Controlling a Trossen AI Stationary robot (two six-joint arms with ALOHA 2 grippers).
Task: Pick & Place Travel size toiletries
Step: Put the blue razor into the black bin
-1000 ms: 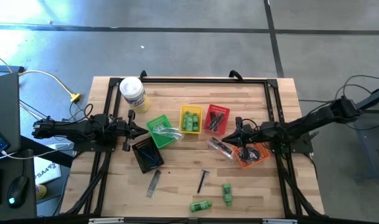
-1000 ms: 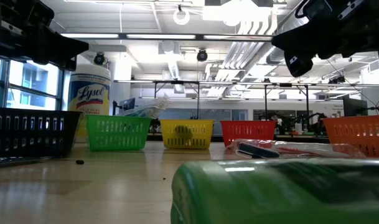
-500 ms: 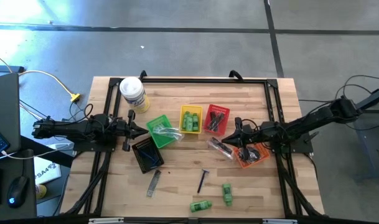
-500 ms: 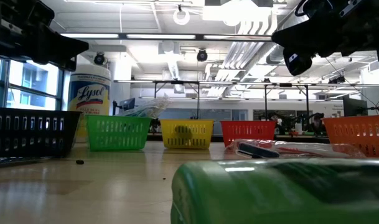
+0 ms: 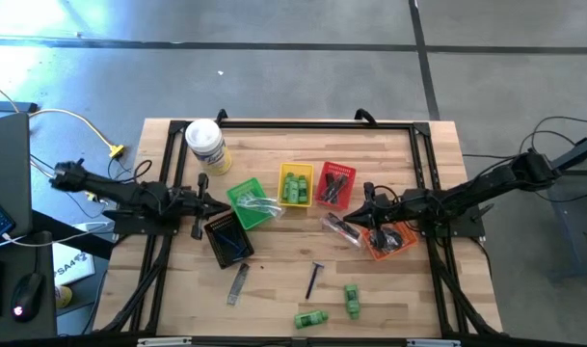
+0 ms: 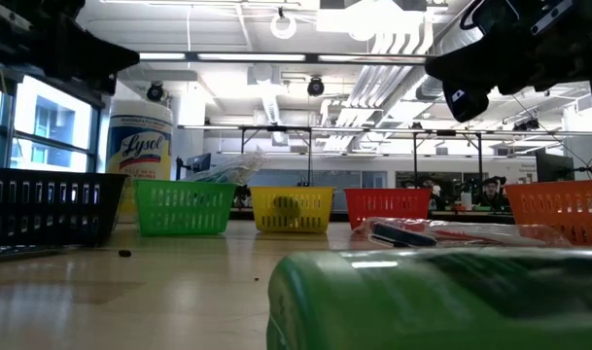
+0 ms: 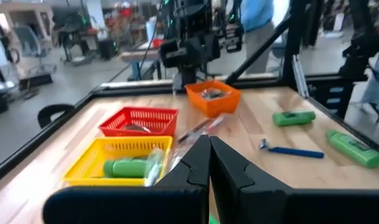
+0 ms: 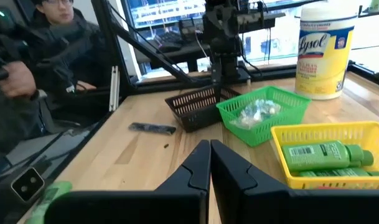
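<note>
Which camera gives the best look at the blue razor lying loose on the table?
The left wrist view: the blue razor lies in plain sight, its head and handle distinct, beside two green bottles. The high view shows it only as a thin dark sliver. The low and right wrist views do not show it.

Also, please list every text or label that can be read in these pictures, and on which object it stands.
"Lysol": on the yellow label of the white canister, also readable in the low view.
Print on the green bottles in the yellow basket: too small to read.
No other readable text.
</note>
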